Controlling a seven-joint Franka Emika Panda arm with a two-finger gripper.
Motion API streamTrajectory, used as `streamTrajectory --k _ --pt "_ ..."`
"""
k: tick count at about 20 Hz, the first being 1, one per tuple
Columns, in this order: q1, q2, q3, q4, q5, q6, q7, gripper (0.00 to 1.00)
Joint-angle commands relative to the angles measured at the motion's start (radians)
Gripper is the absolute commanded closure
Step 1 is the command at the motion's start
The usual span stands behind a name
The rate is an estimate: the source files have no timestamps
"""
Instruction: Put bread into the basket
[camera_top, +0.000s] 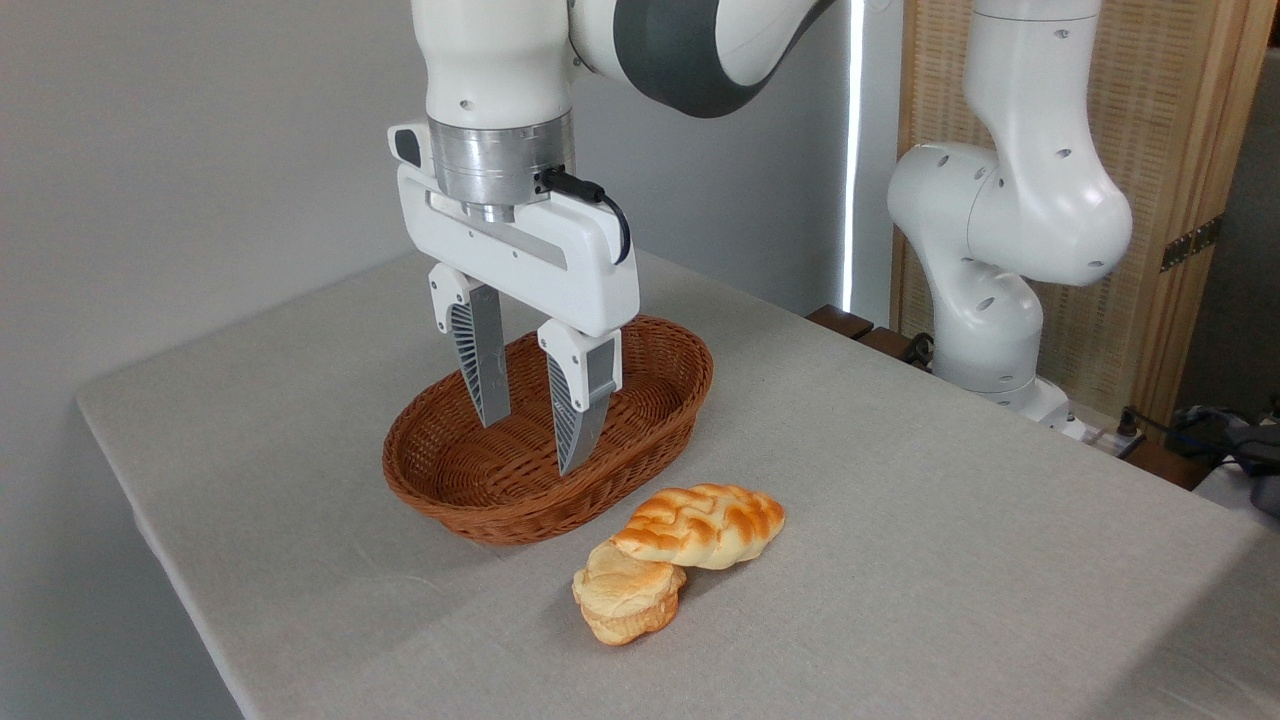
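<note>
Grey tablecloth (900, 480), centre frame. Gripper (538, 440) seen parted, empty, over basket (660, 400). Bread (705, 524) noted lower centre, outside basket, apparently propped on bun (625, 600); approach likely awkward.

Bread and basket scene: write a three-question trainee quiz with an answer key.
1. True or false: the braided bread already lies inside the basket.
2. Which thing touches the bread? A) the small round bun B) the basket C) the gripper
3. Fill in: the gripper's fingers are ____ and hang above the basket.

Key:
1. False; it lies on the table, in front of the basket.
2. A; one end of the bread rests against the bun.
3. Open; nothing is held between them.
</note>
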Motion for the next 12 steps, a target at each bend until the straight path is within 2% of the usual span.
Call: streamTrajectory --k 1,12 --pt "0.010 0.006 0.002 0.012 -0.012 -0.021 0.040 0.00" --pt "0.009 0.006 -0.001 0.012 -0.012 -0.042 0.037 0.00"
